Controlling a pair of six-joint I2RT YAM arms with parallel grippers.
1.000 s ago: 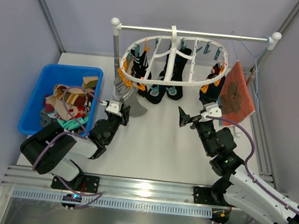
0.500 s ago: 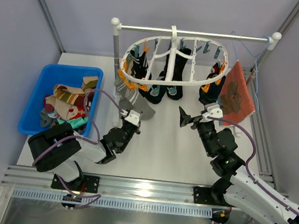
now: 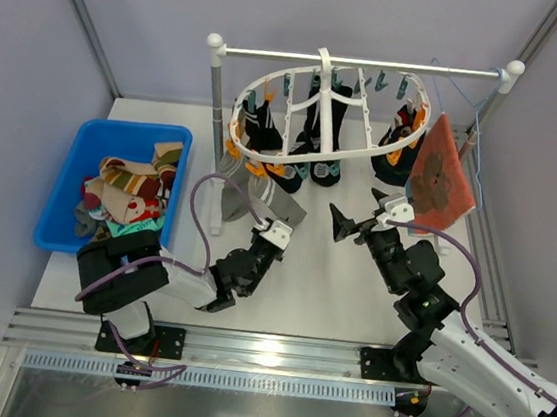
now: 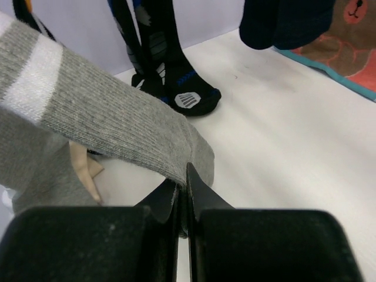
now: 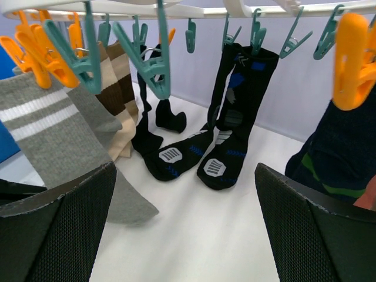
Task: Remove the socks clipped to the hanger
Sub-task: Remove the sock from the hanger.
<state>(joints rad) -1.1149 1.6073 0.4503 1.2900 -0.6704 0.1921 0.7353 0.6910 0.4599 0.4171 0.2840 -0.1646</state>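
top external: bin l of hanger

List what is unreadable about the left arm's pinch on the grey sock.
- Left wrist: how much of the grey sock sits between the left gripper fingers; they cover the pinch.
- Left wrist: the sock's orange clip, cut off beyond the top-left edge.
- Top external: the fingers, too small where they meet the sock's toe.

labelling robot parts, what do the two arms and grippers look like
The left arm and right arm both have rounded black joints, white links and a looping purple cable. The left gripper and right gripper each have a white housing and black fingers; the right pair shows a fine mesh texture.
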